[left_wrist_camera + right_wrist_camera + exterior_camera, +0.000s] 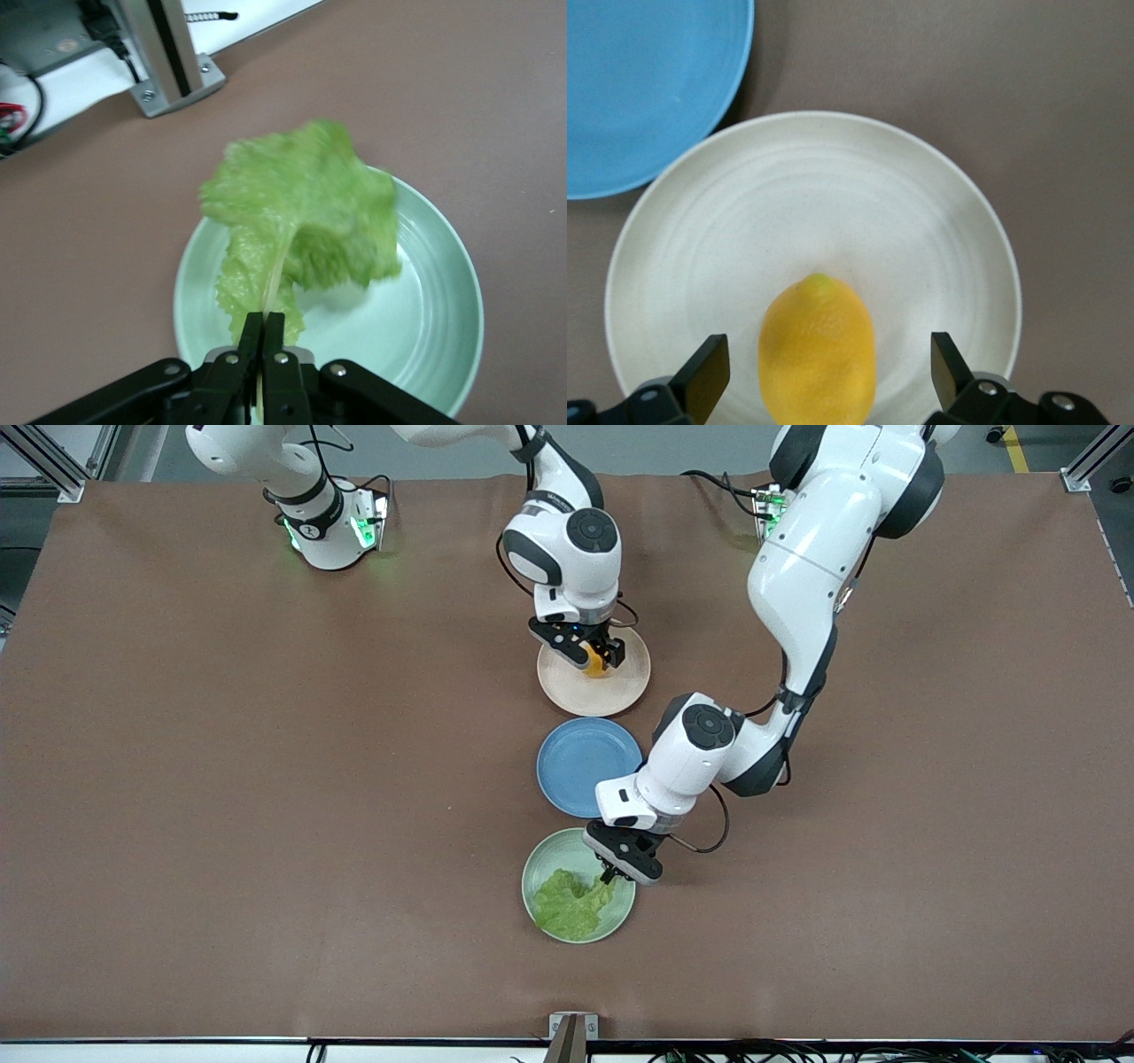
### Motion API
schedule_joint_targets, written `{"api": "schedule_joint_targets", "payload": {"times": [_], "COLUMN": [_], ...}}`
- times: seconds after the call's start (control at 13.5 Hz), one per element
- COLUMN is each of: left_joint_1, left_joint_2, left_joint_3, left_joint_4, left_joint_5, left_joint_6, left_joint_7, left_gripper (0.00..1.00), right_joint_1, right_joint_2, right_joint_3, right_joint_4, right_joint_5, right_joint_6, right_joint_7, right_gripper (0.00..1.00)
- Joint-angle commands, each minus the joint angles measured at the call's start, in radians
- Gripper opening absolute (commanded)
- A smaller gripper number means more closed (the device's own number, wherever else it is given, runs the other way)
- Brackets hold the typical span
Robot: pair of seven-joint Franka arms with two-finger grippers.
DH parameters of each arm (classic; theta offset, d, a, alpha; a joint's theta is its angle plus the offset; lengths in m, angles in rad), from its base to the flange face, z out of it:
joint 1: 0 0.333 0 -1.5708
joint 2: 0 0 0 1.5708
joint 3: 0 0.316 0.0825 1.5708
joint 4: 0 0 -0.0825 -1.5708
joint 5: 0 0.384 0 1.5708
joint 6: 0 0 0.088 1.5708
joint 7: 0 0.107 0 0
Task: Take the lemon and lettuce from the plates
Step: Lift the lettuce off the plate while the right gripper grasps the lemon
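Note:
The yellow lemon [595, 664] lies on the beige plate [589, 695], the plate nearest the robots' bases. My right gripper [601, 657] is down over it, open. In the right wrist view the lemon [818, 350] sits between the two fingers [709, 372] with a gap on each side, on the beige plate [833, 195]. The crinkly green lettuce [571, 903] is on the mint plate [540, 868], nearest the front camera. My left gripper [609, 875] is shut on its pale stem. The left wrist view shows the lettuce [306, 212] spreading from the left gripper [263, 323] over the mint plate [425, 310].
A blue plate [588, 766] with nothing on it lies between the two other plates, also seen as the blue plate [647, 88] in the right wrist view. Brown table cloth surrounds the row of plates. A metal bracket [572, 1027] stands at the table's front edge.

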Motion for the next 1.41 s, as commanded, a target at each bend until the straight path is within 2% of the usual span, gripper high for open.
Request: {"api": "schedule_joint_targets", "payload": {"times": [0.0,0.15,0.3,0.37,0.44,0.59,0.67,0.89,0.96,1.04,1.11,1.19,1.33], "left_joint_1": [0.068,0.123,0.221,0.276,0.301,0.372,0.401,0.484,0.507,0.518,0.519,0.518,0.513], "left_joint_2": [-0.152,-0.256,-0.347,-0.375,-0.395,-0.421,-0.426,-0.415,-0.412,-0.403,-0.397,-0.400,-0.413], "left_joint_3": [0.005,0.008,0.005,0.001,0.004,0.004,0.005,0.005,0.005,0.005,0.005,0.005,0.005], "left_joint_4": [-0.042,-0.123,-0.258,-0.318,-0.361,-0.424,-0.449,-0.481,-0.501,-0.506,-0.503,-0.498,-0.440], "left_joint_5": [0.012,0.024,0.027,0.026,0.026,0.026,0.027,0.029,0.030,0.030,0.030,0.030,0.030], "left_joint_6": [-0.198,-0.313,-0.317,-0.318,-0.320,-0.328,-0.335,-0.340,-0.340,-0.340,-0.340,-0.341,-0.433], "left_joint_7": [-0.011,-0.085,-0.113,-0.113,-0.113,-0.116,-0.113,-0.111,-0.110,-0.113,-0.126,-0.127,-0.131], "left_gripper": [0.00,0.00,0.00,0.00,0.00,0.00,0.01,0.04,0.10,0.29,0.80,1.00,1.00], "right_joint_1": [0.029,0.043,0.052,0.058,0.058,0.055,0.049,-0.001,-0.032,-0.067,-0.110,-0.167,-0.274], "right_joint_2": [0.078,0.091,0.091,0.091,0.089,0.086,0.082,0.039,0.011,-0.013,-0.038,-0.061,-0.079], "right_joint_3": [-0.014,-0.014,-0.014,-0.014,-0.014,-0.014,-0.016,-0.019,-0.019,-0.020,-0.020,-0.020,-0.020], "right_joint_4": [0.084,0.087,0.087,0.087,0.087,0.085,0.085,0.085,0.085,0.079,0.072,0.050,0.024], "right_joint_5": [-0.021,-0.022,-0.036,-0.045,-0.053,-0.053,-0.053,-0.051,-0.051,-0.051,-0.051,-0.051,-0.053], "right_joint_6": [-0.010,-0.002,0.007,0.007,0.006,0.000,-0.003,-0.022,-0.057,-0.089,-0.102,-0.100,-0.094], "right_joint_7": [0.045,0.045,0.045,0.045,0.045,0.045,0.042,-0.032,-0.086,-0.146,-0.215,-0.297,-0.452], "right_gripper": [1.00,1.00,0.93,0.83,0.69,0.20,0.03,0.00,0.00,0.00,0.00,0.00,0.00]}}
